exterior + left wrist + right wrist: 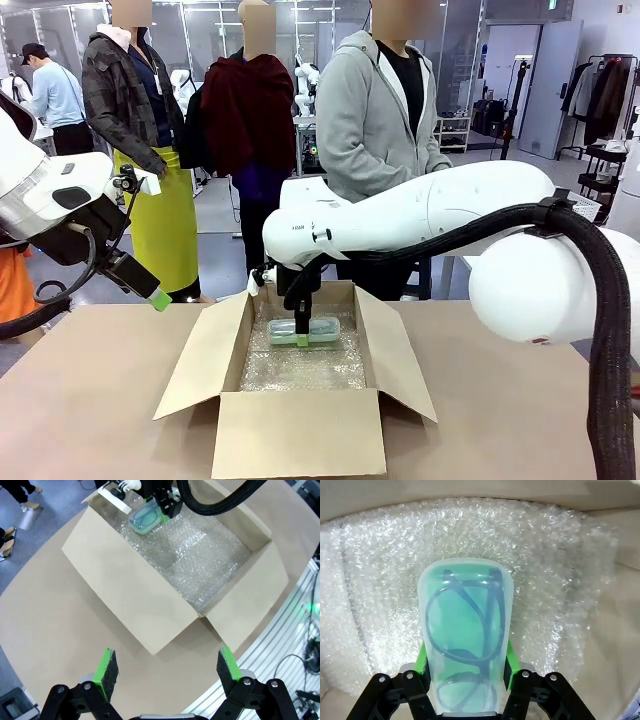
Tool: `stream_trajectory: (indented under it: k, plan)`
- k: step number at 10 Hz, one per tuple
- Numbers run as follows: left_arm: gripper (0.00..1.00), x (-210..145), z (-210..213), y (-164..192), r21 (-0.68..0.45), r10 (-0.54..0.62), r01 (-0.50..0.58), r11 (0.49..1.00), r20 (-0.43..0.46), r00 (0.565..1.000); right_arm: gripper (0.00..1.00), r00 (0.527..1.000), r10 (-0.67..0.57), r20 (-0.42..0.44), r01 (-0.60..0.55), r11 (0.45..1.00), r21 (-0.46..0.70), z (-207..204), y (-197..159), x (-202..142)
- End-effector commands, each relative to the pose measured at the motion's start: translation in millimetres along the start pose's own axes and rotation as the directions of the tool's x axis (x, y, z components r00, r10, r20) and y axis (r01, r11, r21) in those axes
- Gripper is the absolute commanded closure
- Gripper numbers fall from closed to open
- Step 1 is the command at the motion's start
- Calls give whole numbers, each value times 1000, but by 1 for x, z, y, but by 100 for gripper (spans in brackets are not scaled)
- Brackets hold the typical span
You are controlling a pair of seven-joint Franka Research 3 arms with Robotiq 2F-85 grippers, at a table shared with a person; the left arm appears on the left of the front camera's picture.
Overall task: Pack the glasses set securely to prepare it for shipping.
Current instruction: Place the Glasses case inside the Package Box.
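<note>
Counting it up: one mint green case (322,329) (145,519) (465,630) with one pair of dark-framed glasses showing through it, one cardboard box (300,435) (125,600), and one sheet of bubble wrap (300,372) (210,565) (380,580) lining the box floor.

The case is inside the box, toward the far side, low over the bubble wrap. I can't tell if it's actually touching. The right gripper (303,338) (466,662) is clamped on it, with green pads pressed on both long edges and the case poking out past the fingertips.

The left gripper (158,297) (167,667) is holding nothing. Its jaws are spread wide and it hangs above the bare table (80,400) (50,630) out to the left, well apart from the box.

The box sits mid-table. I count three flaps splayed outward: left, right and near. The right arm comes in from the right, reaches across and drops straight into the box, so it hides the far edge. Its thick black cable hose (600,330) covers a lot of the right side too.

One person in a grey hoodie (370,110) stands just behind the box at the far side, lower body blocked by that arm.
</note>
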State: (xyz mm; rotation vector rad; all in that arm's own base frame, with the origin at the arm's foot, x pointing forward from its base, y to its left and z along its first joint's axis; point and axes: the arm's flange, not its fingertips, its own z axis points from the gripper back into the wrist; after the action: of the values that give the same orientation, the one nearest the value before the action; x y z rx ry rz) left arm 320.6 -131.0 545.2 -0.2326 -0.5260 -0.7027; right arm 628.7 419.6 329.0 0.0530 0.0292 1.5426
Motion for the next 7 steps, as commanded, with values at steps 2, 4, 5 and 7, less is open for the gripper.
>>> stream_trajectory:
  k: [2,4,5,7]
  plan:
    - [0,0,0,2,-4,-1,1,1000,12,1000,36,999,-32,11,32,999,-1,-2,5,2]
    - [0,0,0,2,-4,-1,1,1000,12,1000,0,1000,-11,12,12,1000,-19,6,6,1]
    - [0,0,0,2,-4,-1,1,1000,12,1000,0,1000,-9,13,9,1000,-11,6,6,0]
    - [0,0,0,2,-4,-1,1,1000,12,1000,0,999,19,27,-18,1000,-21,8,7,0]
